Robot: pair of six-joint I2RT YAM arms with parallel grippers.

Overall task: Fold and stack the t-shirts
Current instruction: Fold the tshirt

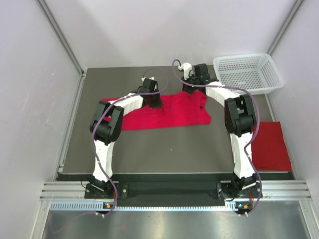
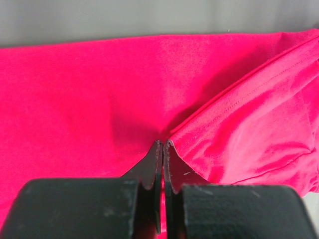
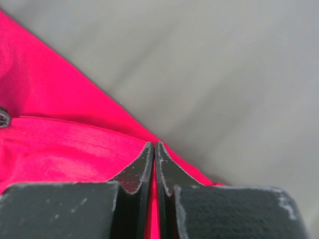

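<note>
A bright red t-shirt [image 1: 172, 115] lies spread across the middle of the dark table [image 1: 164, 149]. My left gripper [image 1: 153, 103] is down on the cloth, in from its far edge, left of centre. In the left wrist view the jaws are pressed together [image 2: 163, 142] where a stitched hem [image 2: 234, 99] of the cloth [image 2: 84, 99] meets them, with red showing between the fingers. My right gripper [image 1: 190, 89] is at the shirt's far right corner, shut [image 3: 154, 144] on the red edge [image 3: 65, 149], grey table beyond it. A second red t-shirt [image 1: 271, 145] lies folded at the right.
A white mesh basket [image 1: 249, 72] stands at the table's back right corner, just right of my right arm. Grey walls enclose the table on the left, back and right. The arm bases sit on the metal rail [image 1: 164, 191] at the near edge.
</note>
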